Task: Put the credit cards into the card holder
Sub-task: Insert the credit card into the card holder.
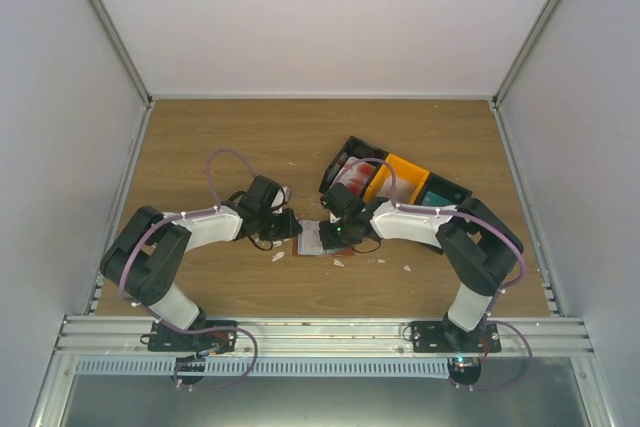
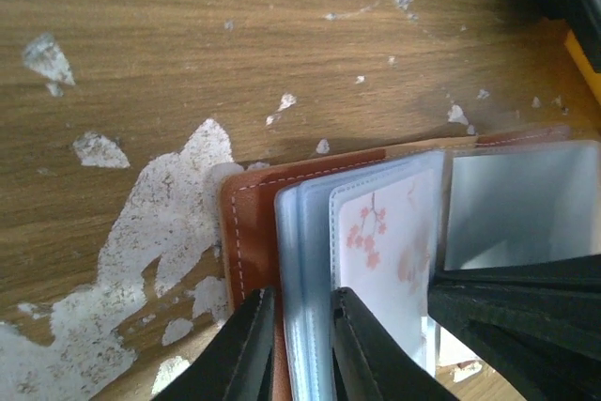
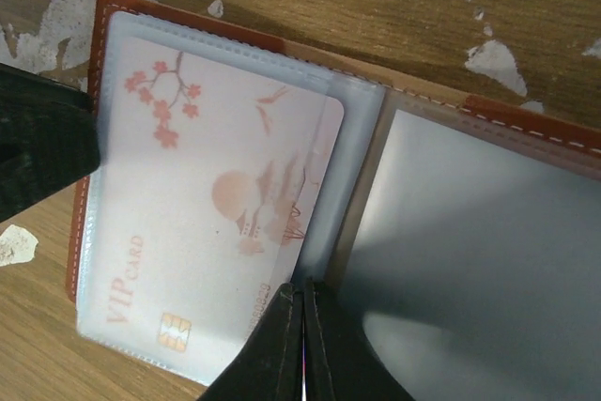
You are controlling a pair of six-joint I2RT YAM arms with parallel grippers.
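The reddish-brown card holder [image 1: 318, 239] lies open on the table between both grippers. A pale pinkish-white card [image 3: 207, 213] with blossoms and "VIP CARD" sits inside a clear pocket on its left half; it also shows in the left wrist view [image 2: 385, 232]. My left gripper [image 2: 300, 300] is slightly open over the blue-grey pocket leaves at the holder's [image 2: 254, 204] left edge. My right gripper [image 3: 302, 290] is shut, tips pressed at the fold beside the card's corner. A red-and-white card [image 1: 352, 175] and a teal card [image 1: 438, 193] lie in the bins.
A row of plastic bins stands behind the holder: a black one [image 1: 338, 160], an orange one [image 1: 402, 179] and another black one [image 1: 455, 190]. Small white scraps [image 1: 278, 257] lie on the worn wooden table. Grey walls enclose the workspace.
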